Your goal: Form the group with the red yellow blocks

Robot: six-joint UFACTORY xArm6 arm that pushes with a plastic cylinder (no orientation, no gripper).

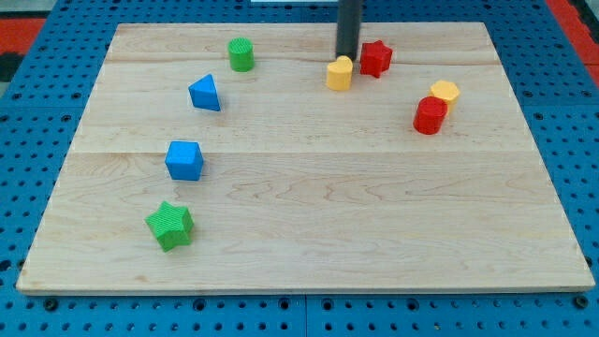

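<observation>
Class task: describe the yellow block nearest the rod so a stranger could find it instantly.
Start at the wooden board's top edge and find my tip. The yellow block sits right below it, left of the red star. The other yellow block touches a red cylinder.

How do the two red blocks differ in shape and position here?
The red star block is star-shaped and lies near the view's top, just right of my tip; the red cylinder is round and lies lower right, away from my tip. Each sits beside a yellow block.
</observation>
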